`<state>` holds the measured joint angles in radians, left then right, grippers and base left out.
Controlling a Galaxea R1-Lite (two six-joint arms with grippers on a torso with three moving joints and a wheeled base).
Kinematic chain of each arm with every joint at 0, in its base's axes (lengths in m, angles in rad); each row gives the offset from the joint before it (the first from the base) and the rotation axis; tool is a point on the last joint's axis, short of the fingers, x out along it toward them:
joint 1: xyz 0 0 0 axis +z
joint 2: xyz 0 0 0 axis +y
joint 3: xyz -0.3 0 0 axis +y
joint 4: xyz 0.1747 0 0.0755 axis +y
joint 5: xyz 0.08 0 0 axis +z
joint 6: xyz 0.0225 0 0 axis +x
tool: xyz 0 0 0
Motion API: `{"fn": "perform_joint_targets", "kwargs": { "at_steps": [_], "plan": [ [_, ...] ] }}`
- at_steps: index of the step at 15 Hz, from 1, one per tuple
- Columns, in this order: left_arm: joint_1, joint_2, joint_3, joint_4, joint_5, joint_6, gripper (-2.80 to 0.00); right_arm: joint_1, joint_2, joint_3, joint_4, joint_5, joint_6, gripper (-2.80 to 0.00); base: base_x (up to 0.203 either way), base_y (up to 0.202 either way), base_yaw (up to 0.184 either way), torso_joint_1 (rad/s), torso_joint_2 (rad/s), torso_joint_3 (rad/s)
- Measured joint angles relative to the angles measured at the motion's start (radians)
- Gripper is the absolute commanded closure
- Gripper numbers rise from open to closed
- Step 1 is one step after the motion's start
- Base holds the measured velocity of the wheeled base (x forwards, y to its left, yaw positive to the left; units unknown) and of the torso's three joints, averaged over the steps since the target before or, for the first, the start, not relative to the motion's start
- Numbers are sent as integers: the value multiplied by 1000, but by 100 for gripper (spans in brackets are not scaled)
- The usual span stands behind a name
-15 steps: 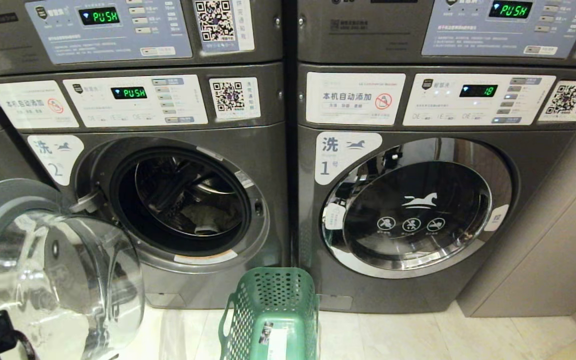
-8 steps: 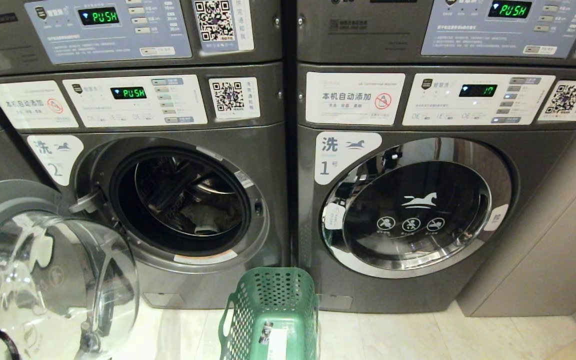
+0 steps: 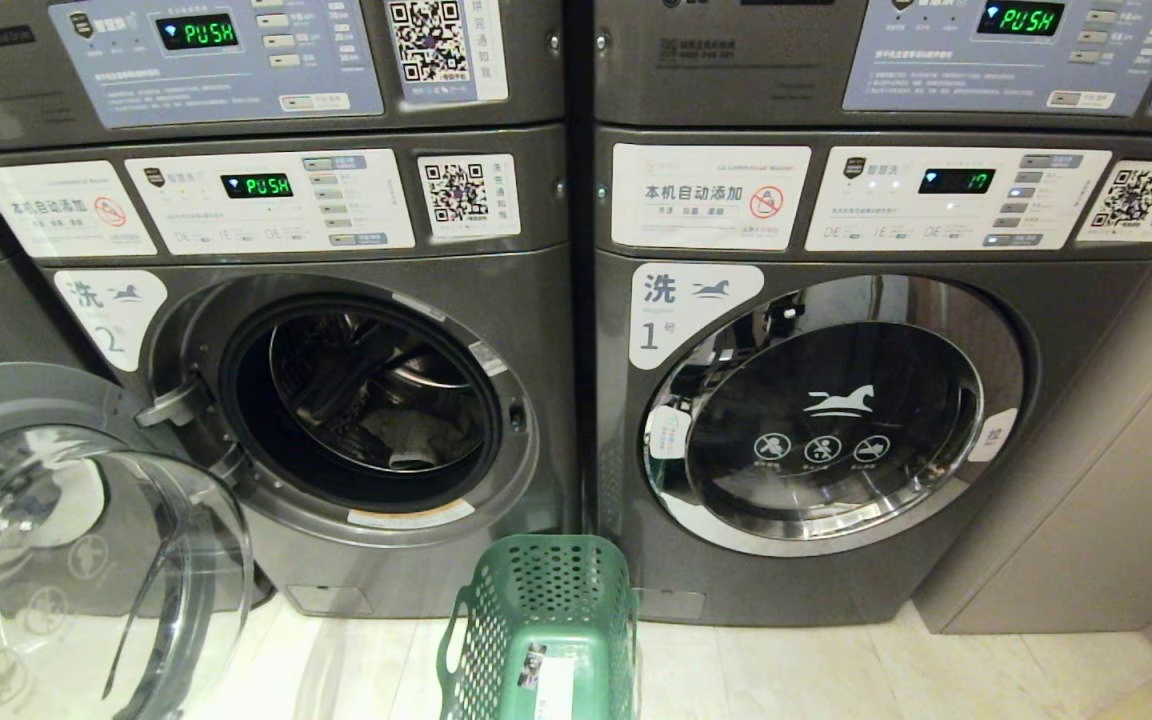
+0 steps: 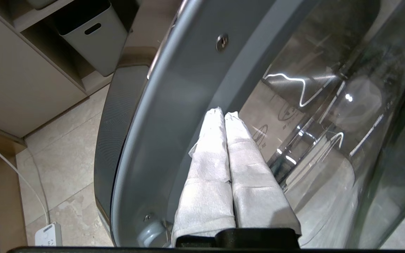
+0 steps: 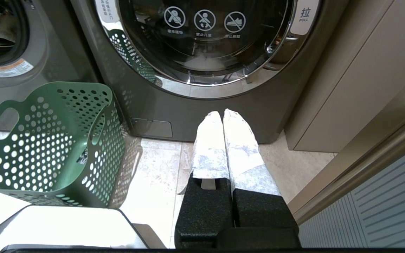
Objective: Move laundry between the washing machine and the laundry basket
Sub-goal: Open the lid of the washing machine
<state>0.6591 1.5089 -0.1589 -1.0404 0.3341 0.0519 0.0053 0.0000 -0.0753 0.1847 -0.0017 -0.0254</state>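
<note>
Against the inner rim of the dark grey washing machine [image 3: 356, 420]'s open round glass door [image 4: 174, 116], I press my clenched left pincer [image 4: 224, 114] to swing it wide; the parked right pincer [image 5: 222, 113] is clenched, empty.

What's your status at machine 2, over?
Left claw shut, against the open door. Right claw shut, empty, parked low. Laundry in washing machine drum; laundry basket empty. Drum opening unobstructed.

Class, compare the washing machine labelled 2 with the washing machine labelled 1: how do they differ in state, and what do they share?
Machine 2 has its door swung open; machine 1 has its door shut. Machine 2's display reads PUSH; machine 1's display shows a number. Both are dark grey front-loaders with white horse-logo labels.
</note>
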Motion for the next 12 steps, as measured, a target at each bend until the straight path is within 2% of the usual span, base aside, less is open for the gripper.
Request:
{"fn": "perform_joint_targets", "kwargs": {
  "at_steps": [9,12],
  "plan": [
    [182,166,-186,0,-115,-1,0,0,0,0,0,0,0,0,0,0,0,0,0,0],
    [234,221,-251,0,-130,-1,0,0,0,0,0,0,0,0,0,0,0,0,0,0]
  ]
}}
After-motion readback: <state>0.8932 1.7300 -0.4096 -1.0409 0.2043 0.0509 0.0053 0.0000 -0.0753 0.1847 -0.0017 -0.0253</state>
